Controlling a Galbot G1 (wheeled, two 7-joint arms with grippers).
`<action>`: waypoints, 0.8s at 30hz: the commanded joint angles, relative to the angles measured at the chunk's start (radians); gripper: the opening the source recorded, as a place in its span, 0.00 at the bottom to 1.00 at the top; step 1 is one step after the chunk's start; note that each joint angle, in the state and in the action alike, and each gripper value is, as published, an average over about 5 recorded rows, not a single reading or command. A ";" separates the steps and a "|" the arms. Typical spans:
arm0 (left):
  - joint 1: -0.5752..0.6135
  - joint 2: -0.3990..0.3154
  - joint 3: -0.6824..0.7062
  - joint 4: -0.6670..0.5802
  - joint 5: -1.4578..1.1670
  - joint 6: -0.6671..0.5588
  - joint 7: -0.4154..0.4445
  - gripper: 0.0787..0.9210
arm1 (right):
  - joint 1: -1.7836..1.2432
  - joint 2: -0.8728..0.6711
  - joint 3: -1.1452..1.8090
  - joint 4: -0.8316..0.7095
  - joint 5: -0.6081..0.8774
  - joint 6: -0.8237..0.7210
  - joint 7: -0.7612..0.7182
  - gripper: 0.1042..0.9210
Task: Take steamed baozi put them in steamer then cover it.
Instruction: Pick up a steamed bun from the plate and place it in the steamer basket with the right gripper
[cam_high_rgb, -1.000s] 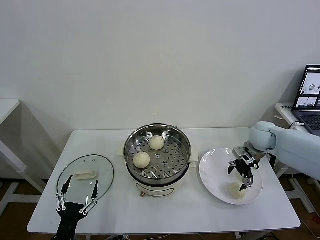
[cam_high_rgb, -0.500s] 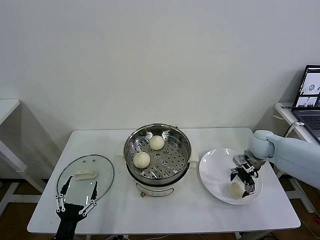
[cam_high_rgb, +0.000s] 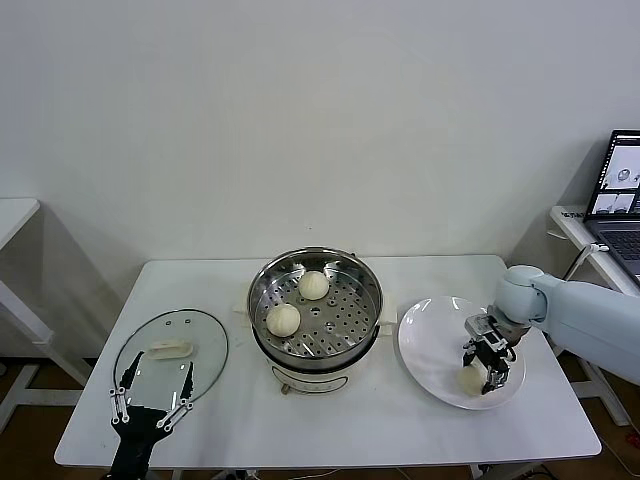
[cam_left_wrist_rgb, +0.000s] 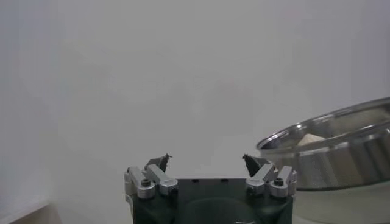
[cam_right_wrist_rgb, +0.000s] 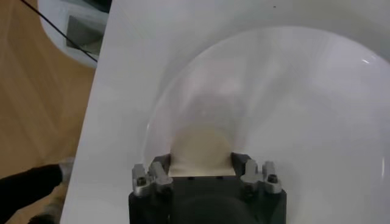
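The steel steamer (cam_high_rgb: 262, 290) stands mid-table with two baozi on its perforated tray, one at the back (cam_high_rgb: 314, 285) and one at the front left (cam_high_rgb: 283, 319). A third baozi (cam_high_rgb: 469, 381) lies on the white plate (cam_high_rgb: 415, 340) at the right. My right gripper (cam_high_rgb: 484, 368) is down over it with a finger against each side; the right wrist view shows the baozi (cam_right_wrist_rgb: 201, 143) filling the gap of the gripper (cam_right_wrist_rgb: 201, 163). It still rests on the plate (cam_right_wrist_rgb: 292, 91). My left gripper (cam_high_rgb: 153, 400) is open and empty at the front left.
The glass lid (cam_high_rgb: 200, 340) lies flat on the table at the left, just beyond my left gripper. The left wrist view shows the open left gripper (cam_left_wrist_rgb: 205, 161) and the steamer's rim (cam_left_wrist_rgb: 329, 152). A laptop (cam_high_rgb: 622, 190) sits on a side table at far right.
My right gripper has come down onto the plate's baozi and closed in around it. The left arm, the lid and the steamer have not moved.
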 joint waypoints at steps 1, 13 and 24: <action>0.001 0.004 0.000 -0.004 -0.001 0.001 -0.001 0.88 | 0.121 0.009 0.085 0.026 -0.043 0.102 -0.075 0.68; 0.003 0.004 0.006 -0.014 0.003 0.006 0.000 0.88 | 0.563 0.342 -0.017 0.048 0.060 0.517 -0.083 0.70; 0.018 0.003 -0.008 -0.024 0.005 -0.006 -0.003 0.88 | 0.514 0.527 -0.035 0.160 -0.062 0.692 -0.028 0.70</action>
